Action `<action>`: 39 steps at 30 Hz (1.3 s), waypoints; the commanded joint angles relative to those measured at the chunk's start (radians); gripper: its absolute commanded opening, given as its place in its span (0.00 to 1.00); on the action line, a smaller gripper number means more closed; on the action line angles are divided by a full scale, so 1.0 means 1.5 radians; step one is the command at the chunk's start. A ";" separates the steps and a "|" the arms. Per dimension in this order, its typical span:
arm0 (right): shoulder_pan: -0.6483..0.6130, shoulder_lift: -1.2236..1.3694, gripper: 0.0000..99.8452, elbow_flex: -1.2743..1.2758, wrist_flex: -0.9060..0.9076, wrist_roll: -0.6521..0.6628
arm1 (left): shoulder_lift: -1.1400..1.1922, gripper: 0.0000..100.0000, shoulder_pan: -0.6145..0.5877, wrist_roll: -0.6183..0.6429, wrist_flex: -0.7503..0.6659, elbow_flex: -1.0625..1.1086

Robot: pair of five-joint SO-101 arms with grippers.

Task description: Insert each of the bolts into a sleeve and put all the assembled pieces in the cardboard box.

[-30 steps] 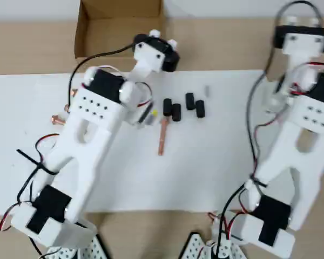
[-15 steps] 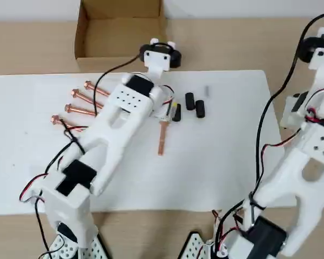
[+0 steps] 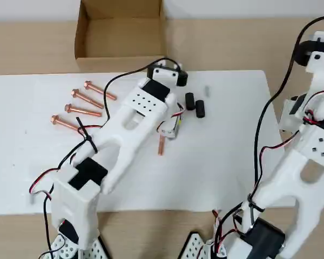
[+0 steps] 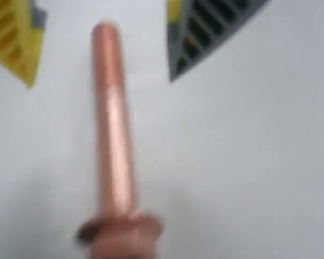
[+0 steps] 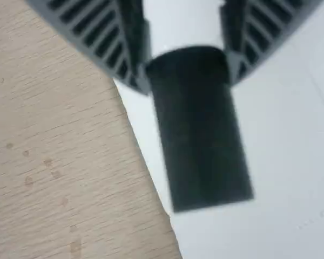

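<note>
**Your left pincer (image 4: 100, 78) is wide over a copper bolt (image 4: 114, 135), your right pincer (image 5: 186, 70) holds a black sleeve (image 5: 202, 140)**

Your left pincer is spread wide. Its two fingers (image 4: 205, 32) stand one on each side of the copper bolt and do not touch it. That bolt lies flat on the white sheet (image 3: 216, 162), close to the middle.

Your right pincer squeezes the black sleeve tight between its two fingers. One end of the sleeve is in the grip and the rest sticks out. It is at the right edge of the white sheet, right where the sheet meets the wooden table (image 5: 54, 162).

Four more bolts (image 3: 82, 110) lie in a row on the left part of the sheet, well apart from your left pincer. Two more sleeves (image 3: 200, 108) lie side by side on the sheet, just to the right of your left pincer.

The cardboard box (image 3: 113, 38) sits on the far side of the table, just off the sheet, with its top open.
</note>
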 commanded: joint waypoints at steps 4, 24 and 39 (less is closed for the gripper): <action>0.005 -0.025 0.01 -0.001 -0.010 0.005 | 0.025 0.18 0.005 0.008 0.015 -0.035; 0.004 -0.026 0.01 -0.001 -0.001 0.008 | 0.039 0.18 0.009 0.043 -0.045 -0.098; 0.004 -0.026 0.01 -0.001 0.000 0.009 | 0.040 0.18 0.004 0.047 -0.108 -0.029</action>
